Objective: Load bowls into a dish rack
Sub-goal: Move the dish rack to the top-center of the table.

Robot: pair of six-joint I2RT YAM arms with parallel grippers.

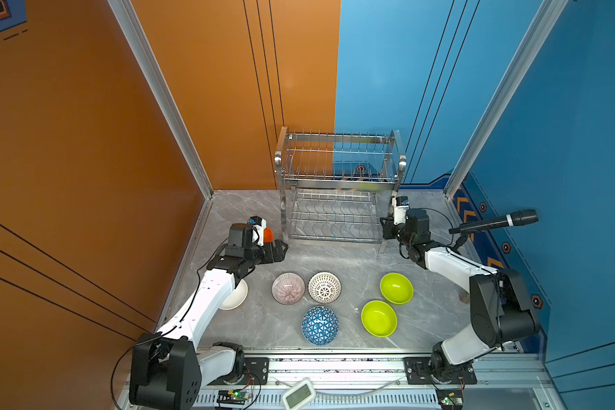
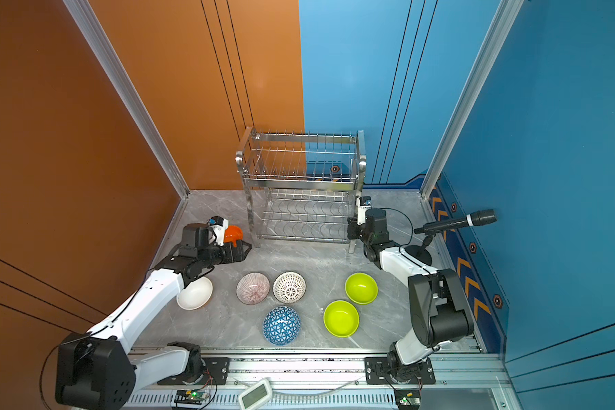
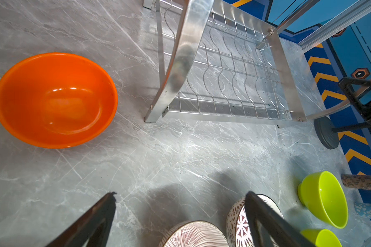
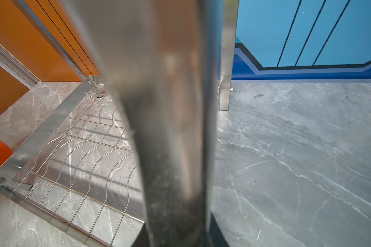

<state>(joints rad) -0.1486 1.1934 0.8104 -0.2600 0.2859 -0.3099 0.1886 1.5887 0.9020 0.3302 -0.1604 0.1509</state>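
Left gripper (image 3: 180, 193): jaws wide, empty, near orange bowl (image 3: 56, 100), which sits upright on the table beside dish rack (image 1: 339, 181), by its left-arm-side front leg. Bowl looks like light, glossy plastic, likely slippery, so pinch the rim, one finger inside. Right gripper (image 1: 387, 227) is at the opposite front leg, clamped on it.

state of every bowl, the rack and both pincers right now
dish rack: upright, both tiers empty
orange bowl: upright on table, beside rack
white bowl: on table, partly under left arm
pink striped bowl: on table, unracked
lattice bowl: on table, unracked
blue triangle bowl: on table, unracked
far lime-green bowl: upright on table
near lime-green bowl: upright on table
left pincer: open, empty
right pincer: at rack's near right leg, clamped on it
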